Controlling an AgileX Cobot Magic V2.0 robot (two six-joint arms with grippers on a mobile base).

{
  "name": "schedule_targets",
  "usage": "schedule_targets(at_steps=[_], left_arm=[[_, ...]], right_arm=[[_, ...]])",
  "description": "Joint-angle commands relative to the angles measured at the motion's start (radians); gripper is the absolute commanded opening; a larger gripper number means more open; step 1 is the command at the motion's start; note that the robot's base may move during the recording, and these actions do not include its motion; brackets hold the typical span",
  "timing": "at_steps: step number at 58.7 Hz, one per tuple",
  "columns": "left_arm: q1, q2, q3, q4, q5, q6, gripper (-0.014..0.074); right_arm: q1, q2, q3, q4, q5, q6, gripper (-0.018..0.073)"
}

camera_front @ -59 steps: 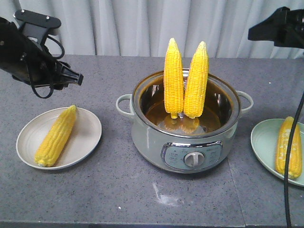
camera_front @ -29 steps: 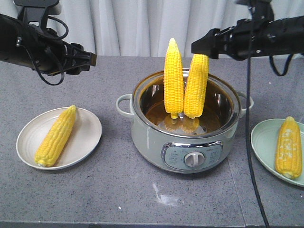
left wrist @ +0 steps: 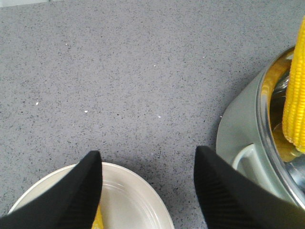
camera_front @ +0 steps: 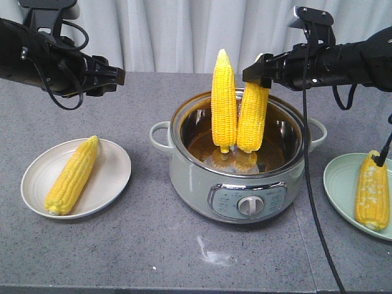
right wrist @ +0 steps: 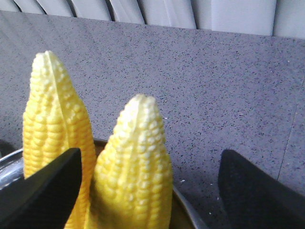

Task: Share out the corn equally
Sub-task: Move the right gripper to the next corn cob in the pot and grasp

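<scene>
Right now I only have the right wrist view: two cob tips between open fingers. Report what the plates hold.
Observer: One corn cob lies flat on the white plate, on the robot's left.
Operator: Now the other plate.
Observer: The green plate, on the right, holds a second cob.
Operator: Give me the left arm.
Observer: The left gripper hovers with its fingers apart over the table, between the white plate and the pot, holding nothing.
</scene>
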State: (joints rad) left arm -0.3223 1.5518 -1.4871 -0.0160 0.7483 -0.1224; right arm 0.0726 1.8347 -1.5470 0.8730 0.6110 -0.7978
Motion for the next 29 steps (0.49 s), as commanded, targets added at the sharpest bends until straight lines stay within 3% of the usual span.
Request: schedule_targets(at_steps=[1, 9, 25, 29], left_arm=[[-0.002, -0.044, -0.034, -0.011, -0.063, -0.001, 0.0423], [-0.002, -0.044, -0.034, -0.011, -0.063, -0.002, 0.0423], [-0.002, -0.044, -0.034, -0.011, -0.067, -0.002, 0.0423], [-0.002, -0.044, -0.034, -0.011, -0.07, -0.002, 0.0423]], right_arm=[[-0.001, -0.049, -0.03, 0.027, -0.03, -0.012, 0.0541], [-0.001, -0.049, -0.03, 0.027, -0.029, -0.005, 0.0432], [-0.002, -0.049, -0.03, 0.026, -0.036, -0.012, 0.003], [-0.002, -0.049, -0.03, 0.026, -0.04, -0.012, -0.0015]])
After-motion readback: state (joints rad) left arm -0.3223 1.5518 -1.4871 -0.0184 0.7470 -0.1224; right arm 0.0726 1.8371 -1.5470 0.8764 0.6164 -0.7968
